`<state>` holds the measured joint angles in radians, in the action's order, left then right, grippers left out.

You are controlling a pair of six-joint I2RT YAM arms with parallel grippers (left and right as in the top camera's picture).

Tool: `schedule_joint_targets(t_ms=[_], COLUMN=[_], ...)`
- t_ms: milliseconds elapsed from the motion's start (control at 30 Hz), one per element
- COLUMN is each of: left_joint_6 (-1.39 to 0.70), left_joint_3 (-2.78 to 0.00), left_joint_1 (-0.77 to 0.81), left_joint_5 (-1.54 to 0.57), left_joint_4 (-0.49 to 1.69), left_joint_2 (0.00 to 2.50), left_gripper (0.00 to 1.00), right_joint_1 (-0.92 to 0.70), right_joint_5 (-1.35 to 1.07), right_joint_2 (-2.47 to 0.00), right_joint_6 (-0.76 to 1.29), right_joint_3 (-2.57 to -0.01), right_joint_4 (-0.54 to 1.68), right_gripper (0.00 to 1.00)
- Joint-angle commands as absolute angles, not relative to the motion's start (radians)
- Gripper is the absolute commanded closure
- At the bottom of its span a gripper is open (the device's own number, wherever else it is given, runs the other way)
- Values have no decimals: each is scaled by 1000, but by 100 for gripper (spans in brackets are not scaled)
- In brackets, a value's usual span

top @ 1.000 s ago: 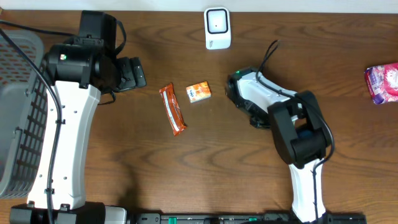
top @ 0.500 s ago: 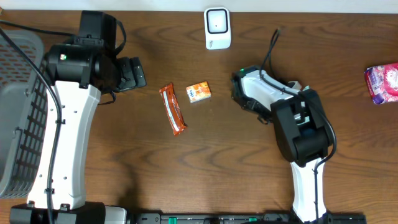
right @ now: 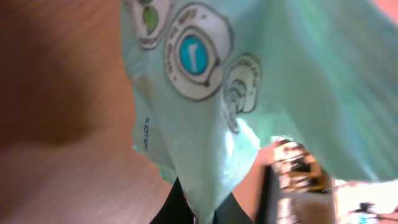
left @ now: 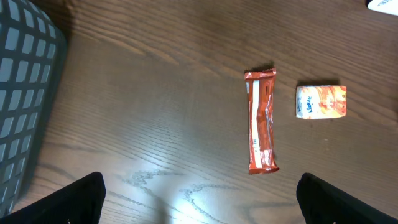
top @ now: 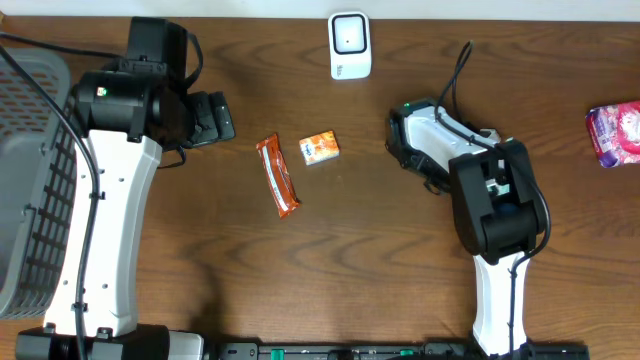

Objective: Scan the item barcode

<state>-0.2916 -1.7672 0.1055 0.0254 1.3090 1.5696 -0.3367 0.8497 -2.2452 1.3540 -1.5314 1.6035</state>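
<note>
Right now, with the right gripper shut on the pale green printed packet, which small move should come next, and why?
Probably carry the pale green printed packet toward the small white scanner and turn it. The right gripper pinches its edge, and no barcode shows in the wrist view.

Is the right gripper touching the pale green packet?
Touching. The right wrist view shows the pale green packet pinched by its lower edge in the shut right gripper at the bottom of the frame.

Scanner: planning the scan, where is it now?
Overhead view: the scanner stands centre, at the far edge of the table, beyond the orange box.
</note>
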Motion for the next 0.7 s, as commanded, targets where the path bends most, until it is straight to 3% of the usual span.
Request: schedule_joint_targets(t_ms=[0, 133, 333, 500, 667], left_joint_6=[-300, -300, -300, -300, -300], left_joint_3=[-1766, -1766, -1766, -1766, -1766], left_joint_1=[102, 102, 102, 102, 102], left_joint_5=[27, 26, 26, 26, 26], left_joint_4=[1312, 1312, 1312, 1312, 1312], left_joint_2=[1576, 1576, 1576, 1576, 1576], left_gripper=[2, 2, 2, 2, 2], right_joint_1=[-323, -297, -227, -175, -189], right_joint_5=[669, 370, -169, -603, -643], right_joint_2=[-2236, -2225, -2225, -2226, -2266], right_joint_6=[1209, 797, 545, 554, 722], right_joint_3=[-1611, -1744, -2001, -2059, -2053], right_joint_4=[1497, 1308, 1158, 822, 546], right_gripper=[99, 99, 99, 99, 99])
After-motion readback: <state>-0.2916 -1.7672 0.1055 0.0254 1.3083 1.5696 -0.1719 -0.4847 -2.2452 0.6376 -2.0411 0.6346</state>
